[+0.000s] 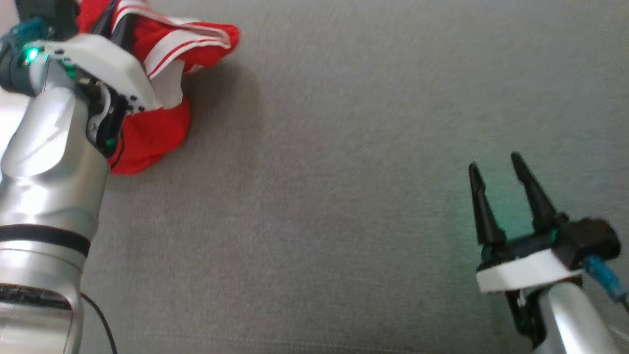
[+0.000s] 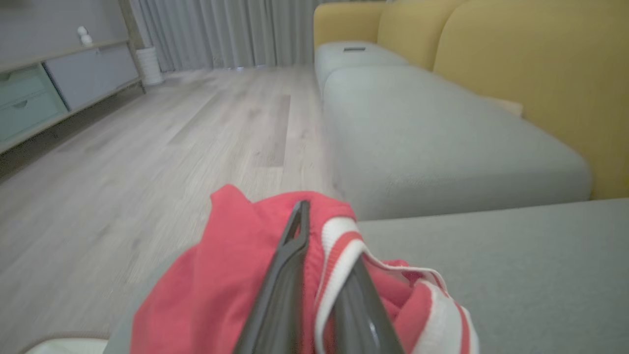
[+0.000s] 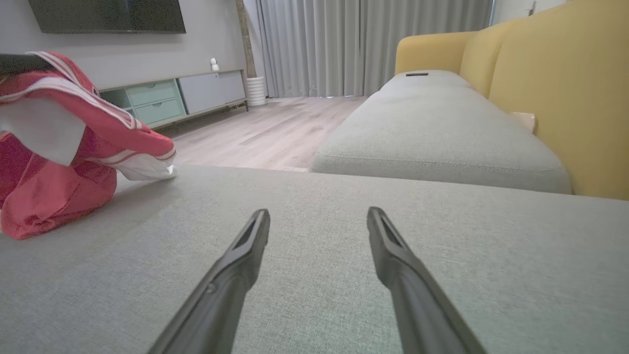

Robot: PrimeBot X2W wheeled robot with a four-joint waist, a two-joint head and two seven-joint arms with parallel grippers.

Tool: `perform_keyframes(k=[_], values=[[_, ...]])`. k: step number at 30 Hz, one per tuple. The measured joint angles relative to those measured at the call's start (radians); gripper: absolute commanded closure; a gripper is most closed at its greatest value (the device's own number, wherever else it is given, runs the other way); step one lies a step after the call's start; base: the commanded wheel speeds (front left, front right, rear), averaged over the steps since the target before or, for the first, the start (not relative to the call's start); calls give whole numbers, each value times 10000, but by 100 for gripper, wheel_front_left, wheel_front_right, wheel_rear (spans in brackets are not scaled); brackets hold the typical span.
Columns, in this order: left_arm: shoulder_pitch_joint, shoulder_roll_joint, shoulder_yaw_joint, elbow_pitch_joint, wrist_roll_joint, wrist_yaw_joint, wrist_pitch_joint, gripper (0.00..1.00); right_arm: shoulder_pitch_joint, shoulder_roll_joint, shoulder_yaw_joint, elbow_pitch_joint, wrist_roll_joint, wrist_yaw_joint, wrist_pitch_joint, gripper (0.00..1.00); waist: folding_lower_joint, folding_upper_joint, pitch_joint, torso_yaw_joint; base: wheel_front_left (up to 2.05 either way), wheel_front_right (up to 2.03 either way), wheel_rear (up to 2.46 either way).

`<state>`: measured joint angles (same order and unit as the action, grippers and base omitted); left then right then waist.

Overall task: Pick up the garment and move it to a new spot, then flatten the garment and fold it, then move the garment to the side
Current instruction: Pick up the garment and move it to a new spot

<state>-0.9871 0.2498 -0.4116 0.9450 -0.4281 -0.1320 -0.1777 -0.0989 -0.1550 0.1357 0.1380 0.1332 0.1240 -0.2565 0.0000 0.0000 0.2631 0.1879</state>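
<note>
Left gripper point(image 2: 327, 231) is pinching the striped band of the red garment point(image 1: 157, 132), lying bunched at upper left on the grey cushion point(image 1: 344, 196). Right gripper point(image 1: 495, 164) is waiting lower right, fingers spread. Advised: lifting straight up until trailing cloth is clearing the cushion before carrying.

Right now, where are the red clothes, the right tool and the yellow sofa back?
red clothes point(image 3: 54, 196), right wrist view, on the lower red fold.
right tool point(image 1: 495, 162), head view, between its two fingertips.
yellow sofa back point(image 3: 565, 98), right wrist view, on the cushion's front.
</note>
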Motion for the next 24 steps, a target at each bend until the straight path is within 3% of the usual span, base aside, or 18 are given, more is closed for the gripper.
perform_keyframes(k=[7,13,18,24], values=[[208,662,-1220,-2291,-1062,2,803,100,856,426,134,40,150,0,0,0,0,0,-1503,-938,0,0,0],[605,729,-1634,-3576,-1666,2,1463,100,1123,573,353,65,169,0,0,0,0,1,-2180,-2029,0,0,0],[677,451,-1944,-4249,-1921,15,1870,100,1119,644,614,38,240,0,0,0,0,0,-2614,-3179,0,0,0],[1320,-522,-2476,-3954,-2002,153,1942,100,1072,648,819,2,240,0,0,0,0,1,-2710,-4337,0,0,0]])
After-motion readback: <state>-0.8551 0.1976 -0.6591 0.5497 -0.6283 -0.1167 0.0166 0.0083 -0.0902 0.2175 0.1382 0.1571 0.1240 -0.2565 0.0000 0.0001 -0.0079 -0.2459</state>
